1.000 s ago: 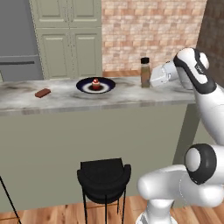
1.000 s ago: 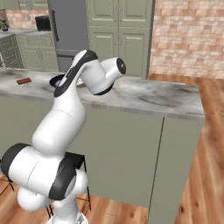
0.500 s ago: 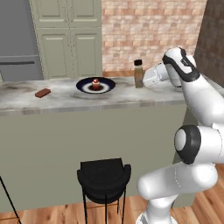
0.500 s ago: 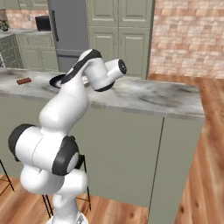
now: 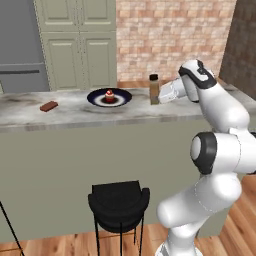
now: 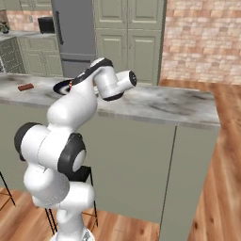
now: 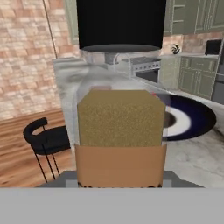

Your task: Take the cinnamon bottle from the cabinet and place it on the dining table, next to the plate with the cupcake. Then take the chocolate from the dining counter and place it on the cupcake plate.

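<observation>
The cinnamon bottle (image 5: 154, 89), brown powder under a black cap, stands upright just right of the dark plate (image 5: 95, 99) on the marble dining table (image 5: 75, 116). My gripper (image 5: 160, 96) reaches in from the right and is shut on the bottle. Whether the bottle's base touches the marble I cannot tell. The cupcake (image 5: 109, 95) sits in the middle of the plate. The chocolate (image 5: 48, 106) lies flat on the slab further left. In the hand view the bottle (image 7: 120, 122) looms close, with the plate (image 7: 192, 116) behind it to the right.
A black stool (image 5: 119, 200) stands in front of the table's green base. A grey fridge (image 5: 20, 55) and tall pantry doors (image 5: 80, 45) line the back wall beside brick. In the right base view my arm crosses over the plate (image 6: 60, 86); the chocolate (image 6: 25, 87) lies left of it.
My arm has carried the bottle leftward along the table, closer to the plate. The plate, cupcake and chocolate have stayed put.
</observation>
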